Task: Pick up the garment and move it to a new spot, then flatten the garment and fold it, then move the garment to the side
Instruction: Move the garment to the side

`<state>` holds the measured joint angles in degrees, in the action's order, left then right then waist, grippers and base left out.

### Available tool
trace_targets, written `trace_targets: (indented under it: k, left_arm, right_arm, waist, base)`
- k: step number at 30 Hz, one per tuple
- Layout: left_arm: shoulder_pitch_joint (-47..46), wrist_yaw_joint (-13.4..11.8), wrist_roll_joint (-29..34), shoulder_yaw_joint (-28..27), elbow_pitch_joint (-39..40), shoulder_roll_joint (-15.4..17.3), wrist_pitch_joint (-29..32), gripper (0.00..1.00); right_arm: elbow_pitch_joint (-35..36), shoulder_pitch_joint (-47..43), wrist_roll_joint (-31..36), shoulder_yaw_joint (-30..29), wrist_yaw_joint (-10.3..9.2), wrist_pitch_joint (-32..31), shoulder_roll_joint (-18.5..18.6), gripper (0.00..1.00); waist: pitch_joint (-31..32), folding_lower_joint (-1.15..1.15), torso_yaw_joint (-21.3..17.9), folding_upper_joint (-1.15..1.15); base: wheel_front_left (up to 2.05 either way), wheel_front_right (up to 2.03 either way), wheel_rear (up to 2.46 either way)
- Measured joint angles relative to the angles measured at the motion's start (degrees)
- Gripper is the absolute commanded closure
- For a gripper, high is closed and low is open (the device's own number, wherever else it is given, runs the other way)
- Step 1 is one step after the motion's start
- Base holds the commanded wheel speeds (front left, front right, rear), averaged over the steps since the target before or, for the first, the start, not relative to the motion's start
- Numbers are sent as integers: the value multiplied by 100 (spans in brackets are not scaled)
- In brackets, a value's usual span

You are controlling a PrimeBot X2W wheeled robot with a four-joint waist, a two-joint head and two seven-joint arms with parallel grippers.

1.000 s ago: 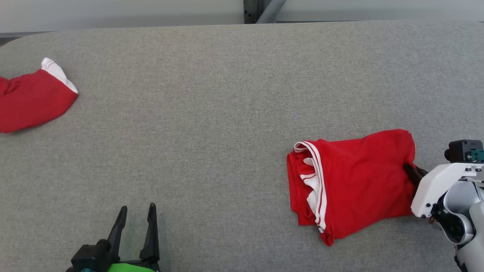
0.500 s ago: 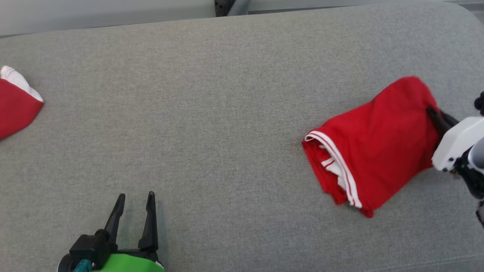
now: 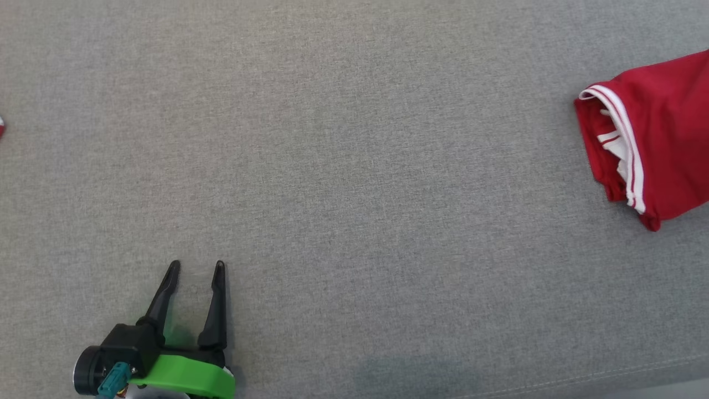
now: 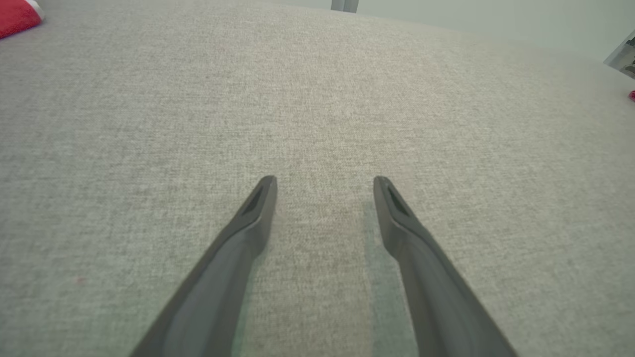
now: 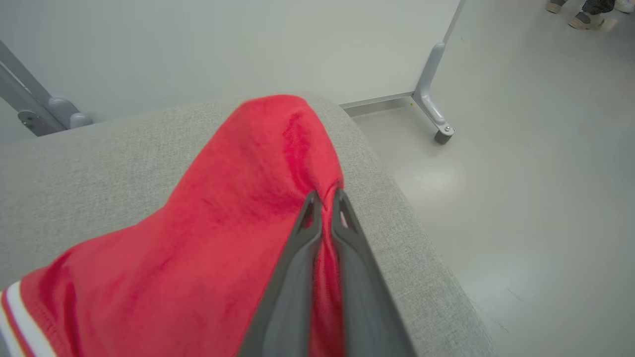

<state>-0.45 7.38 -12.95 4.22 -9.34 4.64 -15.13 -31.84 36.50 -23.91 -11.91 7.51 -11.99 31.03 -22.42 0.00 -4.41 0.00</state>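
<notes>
Right claw [image 5: 325,198] has just pinched together on the folded red garment with white-striped trim [image 3: 664,138] and is dragging it toward the far right corner of the grey fabric worktop [image 3: 354,166]. Left claw [image 3: 196,266] idles near left, fingers apart. The move-aside step looks underway.

- garment [image 3: 664,138]: its right part runs off the head view's right edge.
- red sliver [image 3: 1,126] at that view's left edge: too small to tell.
- shoes [image 5: 585,19] in the right wrist view: blurred, cut by the top edge.
</notes>
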Motion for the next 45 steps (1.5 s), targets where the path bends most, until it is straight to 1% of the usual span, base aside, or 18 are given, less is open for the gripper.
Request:
trace_targets:
  k: [6, 7, 8, 10, 11, 12, 15, 20, 23, 27, 32, 33, 36, 37, 40, 45]
  left_arm:
    - [15, 1, -2, 70, 23, 100, -1, 0]
    - [16, 1, -2, 69, 29, 107, 0, 0]
    - [18, 1, -3, 69, 45, 108, 0, 0]
    - [19, 1, -3, 66, 55, 108, 0, 0]
    - [19, 1, -2, 60, 56, 108, 0, 0]
    - [20, 1, -2, 46, 59, 108, 0, 0]
    - [23, 1, -2, 24, 63, 100, 0, 0]
    - [44, 1, -7, 23, 76, 45, 0, 0]
    - [45, 1, -49, 27, 70, 7, 0, 0]
    - [79, 1, -111, -13, 37, -51, 0, 0]
    - [222, 1, -179, -119, -24, -137, 0, 0]
    - [258, 1, -210, -159, -46, -153, -1, 0]
    - [336, 1, -246, -242, -69, -167, 0, 0]
    - [336, 1, -246, -242, -69, -167, 0, 0]
    - [376, 1, -328, -375, -74, -172, 0, 0]
    - [488, -26, -494, -392, -121, -177, 0, 0]
  right_arm:
    - [-482, 252, 346, -563, 0, 99, 54, 100]
    - [-564, 275, 431, -638, 0, 121, 56, 97]
    - [-734, 326, 541, -829, 0, 198, 9, 65]
    - [-890, 386, 655, -1016, 0, 255, -49, 55]
    - [-948, 392, 737, -1074, 0, 289, -69, 4]
    - [-990, 392, 848, -1117, 1, 369, -80, 0]
    - [-1073, 396, 1095, -1238, 0, 576, -94, 0]
    - [-1063, 398, 1261, -1137, 0, 1067, -172, 0]
    - [-945, 294, 1321, -1066, 0, 1513, -174, 0]
    - [-642, -120, 1455, -964, 0, 2147, -252, 0]
    - [82, -786, 1591, -858, 1, 2550, -557, 0]
    - [456, -1083, 1582, -827, 0, 2624, -731, 0]
    - [1060, -1628, 1550, -789, 0, 2672, -1079, 0]
    - [1060, -1628, 1550, -789, 0, 2672, -1079, 0]
    - [1617, -2146, 1603, -736, 0, 2685, -1430, 0]
    - [2407, -2776, 1746, -614, 0, 2698, -2030, 0]
  waist:
    - [-141, 0, 146, 0]
    - [-151, 0, 169, 0]
    - [-166, 0, 203, 0]
    - [-168, 0, 226, 0]
    - [-161, 0, 233, 0]
    - [-153, 0, 238, 0]
    - [-109, 0, 236, 0]
    - [9, 0, 205, 0]
    - [129, 0, 190, 0]
    - [352, 0, 183, 0]
    - [698, 0, 175, 0]
    - [840, 0, 172, 0]
    - [1050, 0, 170, 0]
    - [1050, 0, 170, 0]
    - [1236, 0, 171, 0]
    - [1475, 0, 175, 0]
  base:
    - [0, 0, 0]
    - [0, 0, 0]
    - [0, 0, 0]
    - [0, 0, 0]
    - [0, 0, 0]
    - [0, 0, 0]
    - [0, 0, 0]
    - [0, 0, 0]
    - [0, 0, 0]
    - [0, 0, 0]
    - [0, 0, 0]
    - [0, 0, 0]
    - [0, 0, 0]
    - [0, 0, 0]
    - [0, 0, 0]
    - [0, 0, 0]
